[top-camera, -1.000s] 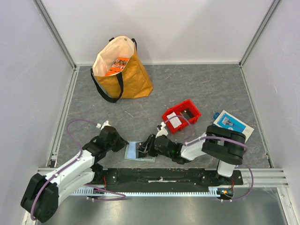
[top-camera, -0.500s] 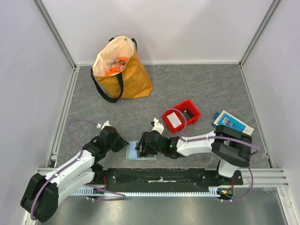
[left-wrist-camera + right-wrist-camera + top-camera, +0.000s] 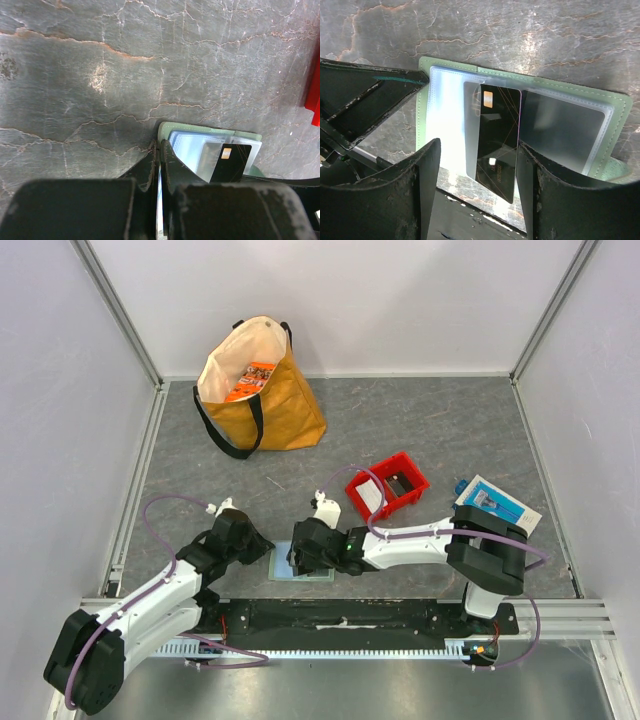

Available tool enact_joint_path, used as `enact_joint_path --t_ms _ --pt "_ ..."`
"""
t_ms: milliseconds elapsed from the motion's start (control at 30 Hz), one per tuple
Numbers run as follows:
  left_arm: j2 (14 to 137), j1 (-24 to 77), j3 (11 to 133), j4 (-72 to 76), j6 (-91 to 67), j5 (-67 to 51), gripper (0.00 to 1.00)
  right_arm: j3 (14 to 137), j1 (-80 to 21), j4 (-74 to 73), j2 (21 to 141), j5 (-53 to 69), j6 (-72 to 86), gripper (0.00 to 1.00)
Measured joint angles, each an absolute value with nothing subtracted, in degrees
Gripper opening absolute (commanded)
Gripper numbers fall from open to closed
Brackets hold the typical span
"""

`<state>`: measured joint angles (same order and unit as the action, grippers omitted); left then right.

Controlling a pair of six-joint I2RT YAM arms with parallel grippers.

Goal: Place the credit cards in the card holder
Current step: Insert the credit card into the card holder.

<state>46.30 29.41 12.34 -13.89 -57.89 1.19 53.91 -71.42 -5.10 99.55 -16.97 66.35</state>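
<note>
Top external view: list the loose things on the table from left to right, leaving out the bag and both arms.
card holder → red bin → box

A mustard tote bag (image 3: 275, 405) stands open at the far left of the grey table (image 3: 440, 420), with something orange inside. A red bin (image 3: 412, 472) sits mid-right, with a blue-and-white box (image 3: 497, 505) near it on the right.
</note>
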Motion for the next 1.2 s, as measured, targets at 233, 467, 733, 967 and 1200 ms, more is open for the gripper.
enact_joint_path --t_ms 233,467,733,967,1200 --pt "46.3 29.41 12.34 -13.91 -57.89 1.19 0.02 55.99 -71.92 -8.71 100.22 -18.52 65.89 0.68" --pt "46.33 29.45 12.34 -13.91 -57.89 1.19 0.02 58.41 -72.6 -11.94 101.38 -19.64 64.42 0.67" --pt "46.04 29.45 12.34 -14.06 -57.89 1.19 0.02 58.98 -72.64 -10.44 102.39 -17.52 63.61 0.66" --pt "45.63 29.43 12.25 -14.31 -57.89 1.41 0.02 58.46 -72.47 -7.07 103.24 -14.81 65.21 0.63" --pt "45.01 29.36 12.03 -14.41 -57.89 1.56 0.02 58.19 -72.36 -6.22 103.46 -13.78 65.76 0.61"
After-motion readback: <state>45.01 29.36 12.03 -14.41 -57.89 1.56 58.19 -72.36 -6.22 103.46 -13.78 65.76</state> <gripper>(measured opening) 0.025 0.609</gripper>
